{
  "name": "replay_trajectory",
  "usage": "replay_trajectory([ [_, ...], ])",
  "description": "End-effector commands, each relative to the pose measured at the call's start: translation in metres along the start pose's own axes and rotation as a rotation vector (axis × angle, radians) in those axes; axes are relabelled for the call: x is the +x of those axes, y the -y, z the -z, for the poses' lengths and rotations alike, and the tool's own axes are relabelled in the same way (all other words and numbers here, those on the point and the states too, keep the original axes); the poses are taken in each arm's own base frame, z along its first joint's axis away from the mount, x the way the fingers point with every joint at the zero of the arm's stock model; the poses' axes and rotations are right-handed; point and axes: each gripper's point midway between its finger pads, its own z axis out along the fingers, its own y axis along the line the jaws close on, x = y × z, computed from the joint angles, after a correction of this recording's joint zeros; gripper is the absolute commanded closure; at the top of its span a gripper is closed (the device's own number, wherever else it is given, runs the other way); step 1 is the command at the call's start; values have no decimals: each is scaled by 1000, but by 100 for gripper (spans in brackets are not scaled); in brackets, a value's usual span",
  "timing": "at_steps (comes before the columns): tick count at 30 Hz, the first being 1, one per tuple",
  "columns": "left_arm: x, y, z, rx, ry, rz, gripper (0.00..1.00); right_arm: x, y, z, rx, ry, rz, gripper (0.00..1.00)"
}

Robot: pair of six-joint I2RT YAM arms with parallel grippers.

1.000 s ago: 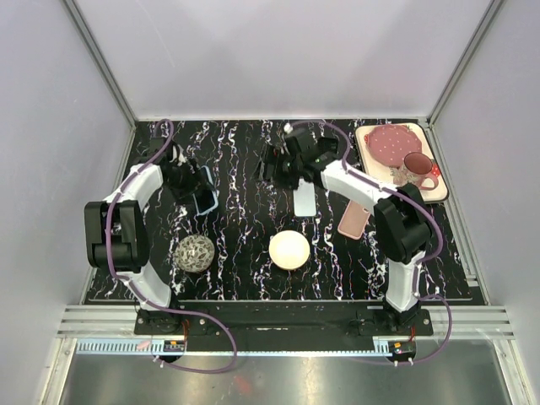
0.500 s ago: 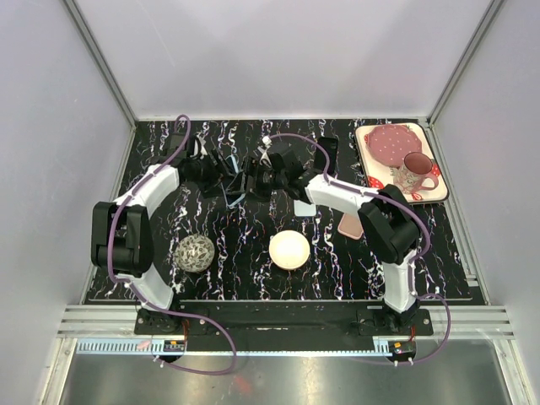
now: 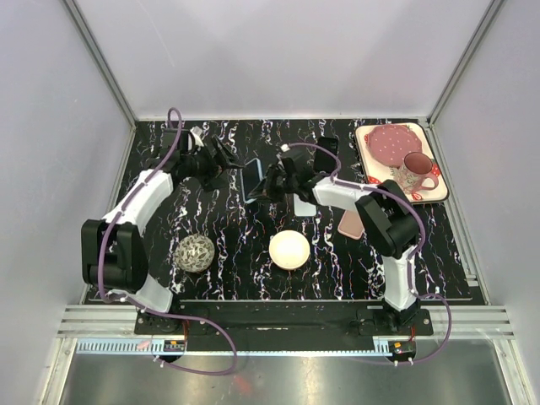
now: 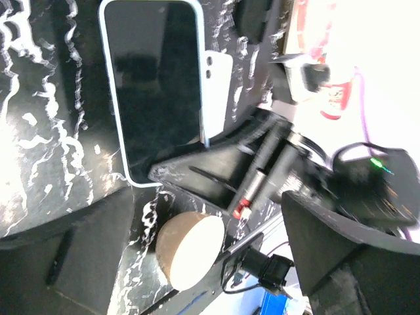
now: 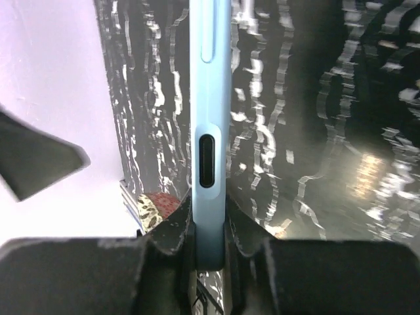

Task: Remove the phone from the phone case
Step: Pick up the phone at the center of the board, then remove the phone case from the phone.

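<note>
**A:** Where is the phone?

**B:** The phone point(image 4: 154, 85) stands on edge over the far middle of the table point(image 3: 236, 240), between the two arms. Its dark screen faces the left gripper point(image 3: 221, 160). I cannot tell whether its lower end touches the table.

**A:** Is it out of the case?

**B:** No. The pale blue case point(image 5: 210, 79) wraps it all round. Its rim frames the screen, and the right wrist view shows its side with a slot cut in it.

**A:** What holds it?

**B:** The right gripper point(image 5: 208, 233). Its fingers are clamped on one end of the case, one pad on each face.

**A:** And the left?

**B:** Its fingers point(image 4: 72, 262) are spread wide with nothing between them. It hovers just beside the phone, apart from it.

**A:** Anything else close by?

**B:** A white slab point(image 4: 216, 72) with two lenses lies flat to the right of the phone; I cannot tell whether it is a phone or a case. A cream dome point(image 3: 289, 250) sits nearer the bases. A patterned ball point(image 3: 195, 252) is to the left of the dome.
</note>
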Motion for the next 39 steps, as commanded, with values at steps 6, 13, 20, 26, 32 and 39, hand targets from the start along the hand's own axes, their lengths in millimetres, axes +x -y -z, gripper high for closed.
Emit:
replay_trajectory([
  [6,-10,48,30,377,97,-33,1,-32,-66,82,-462,-1,-101,100],
  [13,4,66,18,568,15,24,1,-22,-102,111,-660,-75,-88,100],
  [20,10,78,1,576,-10,30,1,-15,-113,121,-694,-109,-36,100],
  [26,2,89,-1,626,12,39,16,-11,-121,127,-726,-139,-33,100],
  [32,1,113,10,733,18,19,60,-6,-120,126,-748,-180,-49,100],
  [39,-4,122,19,792,38,46,100,1,-109,120,-712,-198,-57,93],
])
